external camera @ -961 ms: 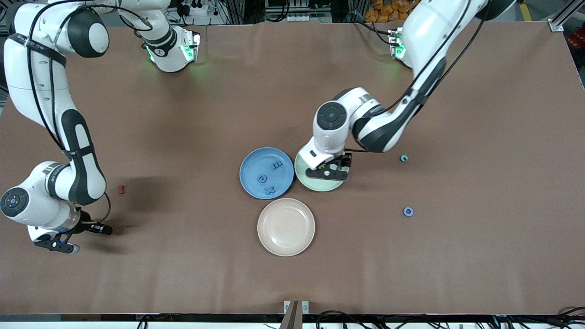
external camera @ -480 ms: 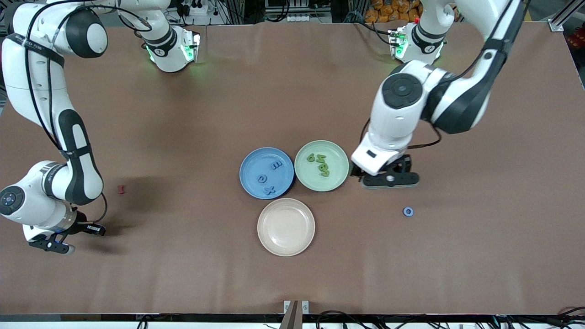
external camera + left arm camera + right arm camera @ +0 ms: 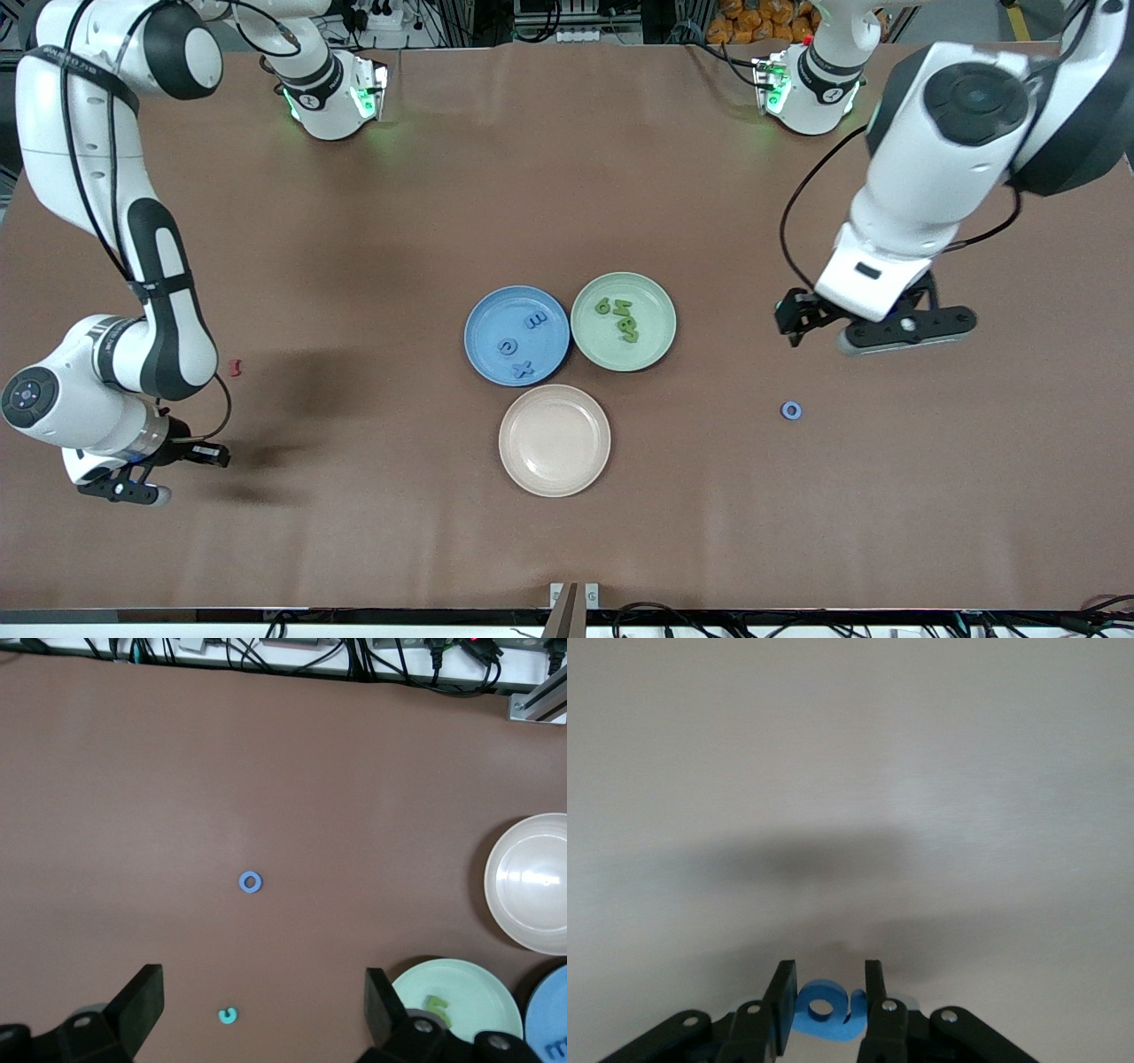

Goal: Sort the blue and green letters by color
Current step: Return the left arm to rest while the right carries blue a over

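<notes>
Three blue letters lie on the blue plate, and four green letters lie on the green plate. A blue ring letter rests on the table toward the left arm's end. My left gripper hangs open and empty over the table there. In its wrist view a small teal letter lies below its gripper; the blue ring lies apart from it. My right gripper, low at its own end of the table, is shut on a blue letter.
A cream plate sits nearer the front camera than the two coloured plates. A dark red letter lies on the table beside the right arm. The brown mat's edge runs along the camera side.
The left arm swung from over the green plate toward its own end of the table, uncovering the green letters, and its jaws widened. The right gripper closed on the blue letter.
</notes>
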